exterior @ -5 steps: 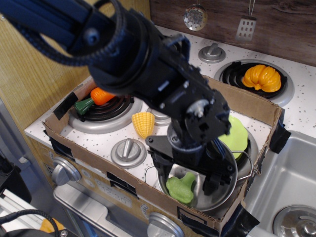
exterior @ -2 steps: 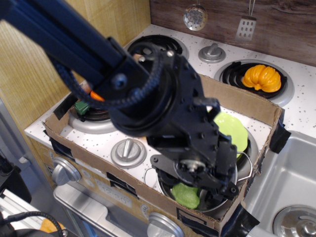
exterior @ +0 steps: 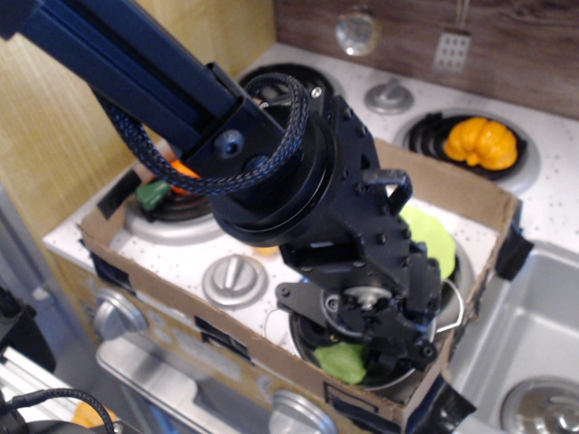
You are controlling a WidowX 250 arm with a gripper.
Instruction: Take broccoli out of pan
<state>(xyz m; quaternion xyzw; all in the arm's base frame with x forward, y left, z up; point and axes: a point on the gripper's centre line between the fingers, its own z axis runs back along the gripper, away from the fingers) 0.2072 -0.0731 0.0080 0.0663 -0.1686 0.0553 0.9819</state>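
Observation:
The light-green broccoli (exterior: pixel 339 363) lies in the steel pan (exterior: pixel 404 382) at the front right of the cardboard box; only part of it shows under my arm. My gripper (exterior: pixel 358 351) is lowered into the pan right over the broccoli, with its jaws spread to either side of it, so it looks open. The gripper body hides most of the pan; one wire loop handle (exterior: pixel 455 306) shows on the right.
A lime-green plate (exterior: pixel 431 239) lies behind the pan. A carrot (exterior: pixel 159 191) sits on the left burner and an orange pumpkin (exterior: pixel 479 143) on the back right burner. The cardboard box wall (exterior: pixel 172 303) rings the stovetop. A sink (exterior: pixel 534 316) lies to the right.
My gripper has come down into the pan and now covers most of the broccoli. The arm has swung over the corn and carrot. The broccoli has moved slightly.

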